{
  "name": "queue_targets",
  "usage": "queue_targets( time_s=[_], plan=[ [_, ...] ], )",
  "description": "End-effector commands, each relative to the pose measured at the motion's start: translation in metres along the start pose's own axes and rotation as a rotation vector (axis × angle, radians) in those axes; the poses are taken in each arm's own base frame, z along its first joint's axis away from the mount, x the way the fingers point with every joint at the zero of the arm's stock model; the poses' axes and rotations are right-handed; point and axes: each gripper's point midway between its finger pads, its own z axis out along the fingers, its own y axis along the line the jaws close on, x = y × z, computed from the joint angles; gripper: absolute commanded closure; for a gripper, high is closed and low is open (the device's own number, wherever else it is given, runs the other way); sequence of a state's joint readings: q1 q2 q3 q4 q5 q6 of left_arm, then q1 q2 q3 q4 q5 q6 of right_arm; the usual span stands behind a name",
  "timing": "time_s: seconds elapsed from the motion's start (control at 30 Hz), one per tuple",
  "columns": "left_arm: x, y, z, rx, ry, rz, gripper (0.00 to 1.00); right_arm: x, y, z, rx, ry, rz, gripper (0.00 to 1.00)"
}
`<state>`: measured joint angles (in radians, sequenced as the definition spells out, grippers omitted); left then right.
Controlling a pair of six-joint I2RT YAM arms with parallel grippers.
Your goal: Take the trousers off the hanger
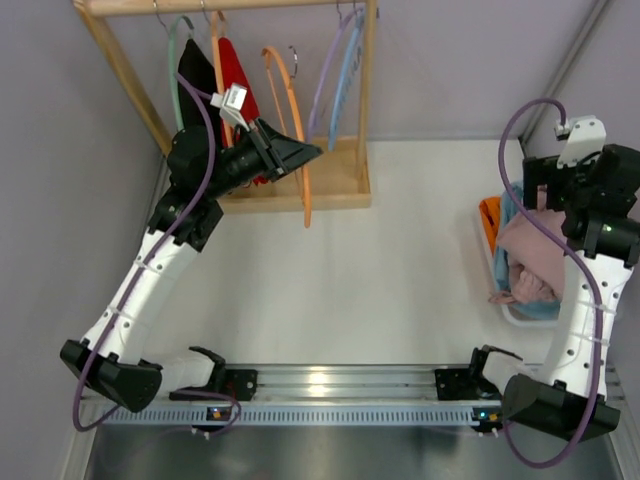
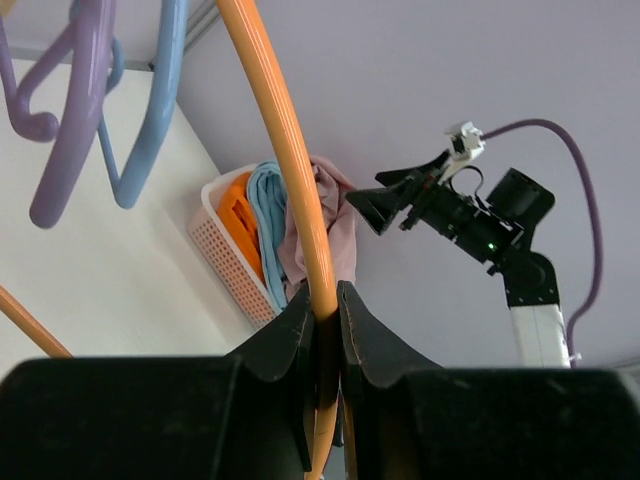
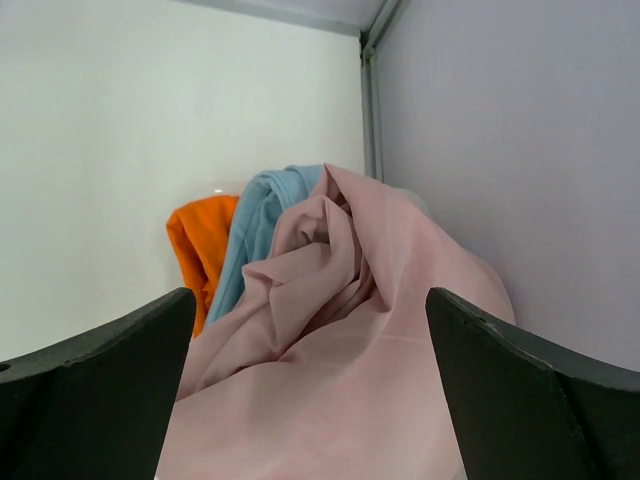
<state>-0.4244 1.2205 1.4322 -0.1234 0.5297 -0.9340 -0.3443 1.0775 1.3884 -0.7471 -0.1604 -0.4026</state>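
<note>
The orange hanger [image 1: 297, 135] is held bare in front of the wooden rack, tilted out toward the table. My left gripper [image 1: 288, 152] is shut on its arm; in the left wrist view the hanger [image 2: 290, 150] runs between the closed fingers of that gripper [image 2: 325, 300]. The dusty-pink trousers [image 1: 530, 252] lie bunched in the white basket [image 1: 497, 272] at the right, off the hanger. My right gripper [image 1: 548, 205] hovers just above them, open and empty. In the right wrist view the trousers [image 3: 350, 340] fill the space between the spread fingers of the gripper [image 3: 310, 300].
The wooden rack [image 1: 345, 185] at the back left carries a pale green hanger [image 1: 176, 60], red [image 1: 236, 70] and black [image 1: 196, 70] garments, and lilac [image 1: 328, 75] and blue [image 1: 346, 85] hangers. The basket also holds orange [image 3: 200, 245] and light blue [image 3: 262, 215] cloth. Walls stand close on the left and right.
</note>
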Motion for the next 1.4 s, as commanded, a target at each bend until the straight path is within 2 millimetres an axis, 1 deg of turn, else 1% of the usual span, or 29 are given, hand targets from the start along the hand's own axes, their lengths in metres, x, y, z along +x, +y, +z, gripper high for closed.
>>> queue_targets(
  time_s=[0.0, 0.03, 0.07, 0.1, 0.17, 0.2, 0.23, 0.27, 0.3, 0.37, 0.4, 0.53, 0.57, 0.6, 0.63, 0.7, 0.77, 0.8, 0.83, 0.87, 0.9, 0.97, 1.0, 1.03, 1.07, 1.13, 1.23, 1.27, 1.37],
  plan=[
    [-0.036, -0.022, 0.005, 0.071, -0.099, 0.067, 1.0, -0.039, 0.006, -0.033, -0.036, -0.11, 0.04, 0.01],
    [-0.039, -0.02, 0.007, 0.069, -0.097, 0.057, 1.0, -0.041, 0.008, -0.037, -0.046, -0.11, 0.048, 0.01],
    [-0.046, -0.023, 0.008, 0.081, -0.105, 0.055, 1.0, -0.049, 0.007, -0.043, -0.044, -0.131, 0.05, 0.01],
    [-0.053, -0.011, 0.012, 0.062, -0.105, 0.014, 1.0, -0.053, 0.007, -0.046, -0.048, -0.141, 0.055, 0.01],
    [-0.061, -0.015, 0.011, 0.107, -0.092, -0.007, 1.0, -0.06, 0.008, -0.054, -0.054, -0.152, 0.056, 0.01],
    [-0.073, -0.013, 0.009, 0.122, -0.113, -0.036, 1.0, -0.062, 0.007, -0.056, -0.053, -0.155, 0.056, 0.01],
    [-0.077, -0.009, 0.01, 0.129, -0.11, -0.055, 1.0, -0.066, 0.007, -0.06, -0.053, -0.168, 0.053, 0.01],
    [-0.076, -0.01, 0.009, 0.156, -0.081, -0.06, 1.0, -0.067, 0.008, -0.062, -0.055, -0.169, 0.052, 0.01],
    [-0.084, -0.014, 0.005, 0.184, -0.095, -0.065, 1.0, -0.068, 0.007, -0.063, -0.054, -0.172, 0.049, 0.01],
    [-0.087, -0.014, 0.004, 0.204, -0.078, -0.063, 1.0, -0.07, 0.007, -0.066, -0.055, -0.178, 0.047, 0.01],
    [-0.088, -0.019, 0.002, 0.217, -0.07, -0.045, 1.0, -0.07, 0.008, -0.066, -0.058, -0.179, 0.049, 0.01],
    [-0.099, -0.019, 0.005, 0.223, -0.073, -0.014, 1.0, -0.072, 0.01, -0.067, -0.071, -0.183, 0.066, 0.01],
    [-0.102, -0.013, 0.008, 0.215, -0.074, -0.02, 1.0, -0.072, 0.011, -0.067, -0.074, -0.184, 0.07, 0.01],
    [-0.106, -0.02, 0.008, 0.229, -0.076, -0.005, 1.0, -0.072, 0.011, -0.068, -0.074, -0.185, 0.07, 0.0],
    [-0.107, -0.02, 0.009, 0.23, -0.078, -0.003, 1.0, -0.072, 0.012, -0.068, -0.075, -0.186, 0.071, 0.01],
    [-0.112, -0.016, 0.014, 0.224, -0.085, -0.007, 1.0, -0.073, 0.011, -0.069, -0.073, -0.189, 0.072, 0.01],
    [-0.118, -0.02, 0.017, 0.235, -0.092, 0.008, 1.0, -0.073, 0.012, -0.069, -0.076, -0.187, 0.08, 0.01],
    [-0.12, -0.01, 0.025, 0.228, -0.082, -0.007, 1.0, -0.074, 0.012, -0.07, -0.078, -0.19, 0.082, 0.01],
    [-0.124, -0.018, 0.025, 0.245, -0.085, 0.007, 1.0, -0.075, 0.013, -0.07, -0.079, -0.192, 0.085, 0.01],
    [-0.126, -0.018, 0.027, 0.249, -0.084, 0.008, 1.0, -0.076, 0.013, -0.07, -0.081, -0.194, 0.092, 0.01],
    [-0.129, -0.009, 0.035, 0.241, -0.079, -0.003, 1.0, -0.077, 0.013, -0.071, -0.084, -0.196, 0.096, 0.01],
    [-0.135, -0.015, 0.039, 0.261, -0.083, 0.016, 1.0, -0.076, 0.014, -0.071, -0.089, -0.192, 0.108, 0.01],
    [-0.137, -0.013, 0.042, 0.26, -0.085, 0.009, 1.0, -0.077, 0.015, -0.07, -0.094, -0.193, 0.11, 0.01],
    [-0.139, -0.004, 0.049, 0.25, -0.081, -0.016, 1.0, -0.078, 0.015, -0.072, -0.095, -0.195, 0.111, 0.01],
    [-0.142, -0.007, 0.05, 0.26, -0.084, -0.012, 1.0, -0.078, 0.015, -0.072, -0.096, -0.194, 0.113, 0.01],
    [-0.144, 0.004, 0.057, 0.246, -0.086, -0.031, 1.0, -0.077, 0.015, -0.073, -0.094, -0.195, 0.113, 0.01],
    [-0.148, 0.01, 0.063, 0.239, -0.097, -0.05, 1.0, -0.075, 0.015, -0.074, -0.089, -0.194, 0.107, 0.01],
    [-0.148, 0.018, 0.067, 0.229, -0.093, -0.067, 1.0, -0.074, 0.016, -0.074, -0.087, -0.193, 0.106, 0.01],
    [-0.146, 0.026, 0.074, 0.221, -0.089, -0.099, 1.0, -0.072, 0.017, -0.075, -0.087, -0.193, 0.104, 0.01]
  ],
)
